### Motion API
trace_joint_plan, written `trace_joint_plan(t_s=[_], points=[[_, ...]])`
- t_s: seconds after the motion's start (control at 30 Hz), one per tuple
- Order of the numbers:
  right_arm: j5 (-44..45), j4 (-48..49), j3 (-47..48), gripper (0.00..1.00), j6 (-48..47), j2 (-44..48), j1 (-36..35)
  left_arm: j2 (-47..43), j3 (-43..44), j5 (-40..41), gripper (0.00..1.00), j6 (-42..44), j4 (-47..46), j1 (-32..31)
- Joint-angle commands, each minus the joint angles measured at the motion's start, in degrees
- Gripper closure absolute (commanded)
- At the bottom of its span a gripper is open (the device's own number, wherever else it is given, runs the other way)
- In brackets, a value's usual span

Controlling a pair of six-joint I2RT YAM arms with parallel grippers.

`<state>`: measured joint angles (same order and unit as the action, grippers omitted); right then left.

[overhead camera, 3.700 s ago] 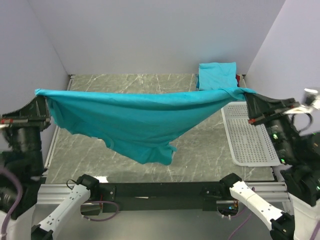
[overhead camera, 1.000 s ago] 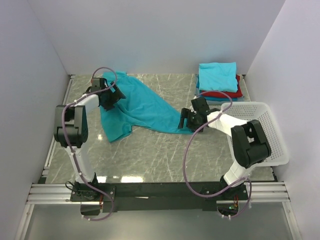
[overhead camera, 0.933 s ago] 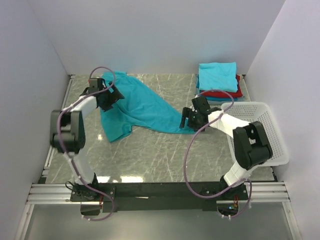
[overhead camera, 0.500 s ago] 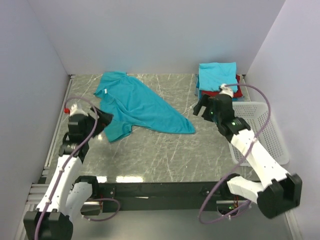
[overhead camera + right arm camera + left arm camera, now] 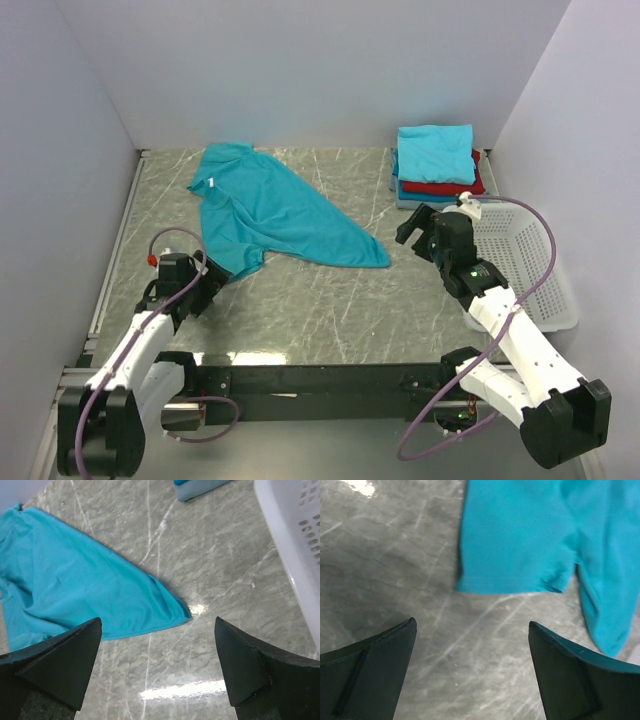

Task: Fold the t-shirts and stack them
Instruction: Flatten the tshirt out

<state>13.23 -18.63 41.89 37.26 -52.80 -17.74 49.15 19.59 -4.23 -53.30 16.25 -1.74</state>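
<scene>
A teal t-shirt lies loosely spread on the marble table, running from the back left to a pointed corner near the middle. A stack of folded t-shirts sits at the back right, teal on top, then red, then blue. My left gripper hangs open just near of the shirt's sleeve, with bare table between its fingers. My right gripper is open to the right of the shirt's corner and holds nothing.
A white lattice basket stands at the right edge, close beside my right arm; its wall shows in the right wrist view. Grey walls close the table on three sides. A metal rail runs along the near edge.
Both grippers have left the ends of the teal shirt and drawn back toward the near edge. The shirt now lies flat and still on the table.
</scene>
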Motion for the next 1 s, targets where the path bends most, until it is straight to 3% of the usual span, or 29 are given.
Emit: trace_joint_plan(t_s=[0.0,0.17,0.27,0.3,0.4,0.63,0.73,0.97], points=[[-3.11,3.07,0.12,0.0,0.46,0.85,0.33,5.06,-0.08,2.12,0.02,-0.84,-5.79,-0.02],[-8.48,5.01,-0.93,0.0,-2.45,-0.29,0.33,10.17,1.15,4.05,0.16,-0.93,-10.35,-0.02],[-10.68,6.24,-1.98,0.0,-2.98,-0.29,0.25,13.77,2.46,4.05,0.4,-0.05,-11.33,-0.02],[-10.77,6.33,-2.16,0.0,-3.06,-0.38,0.25,15.7,2.9,4.05,0.54,0.47,-11.5,-0.02],[-10.6,5.72,-1.9,0.0,-3.06,-0.82,0.33,18.95,2.99,4.05,0.66,1.35,-13.51,-0.02],[-11.3,5.09,-1.63,0.0,-3.76,-2.05,0.25,24.68,3.78,3.7,0.8,2.41,-15.37,-0.02],[-11.57,4.92,-2.07,0.0,-4.47,-2.57,0.25,24.68,3.7,2.65,0.99,3.02,-15.46,-0.02],[-11.04,0.53,-0.85,0.0,-5.35,-10.56,0.07,18.1,1.94,3.08,0.99,3.64,-12.22,-0.02]])
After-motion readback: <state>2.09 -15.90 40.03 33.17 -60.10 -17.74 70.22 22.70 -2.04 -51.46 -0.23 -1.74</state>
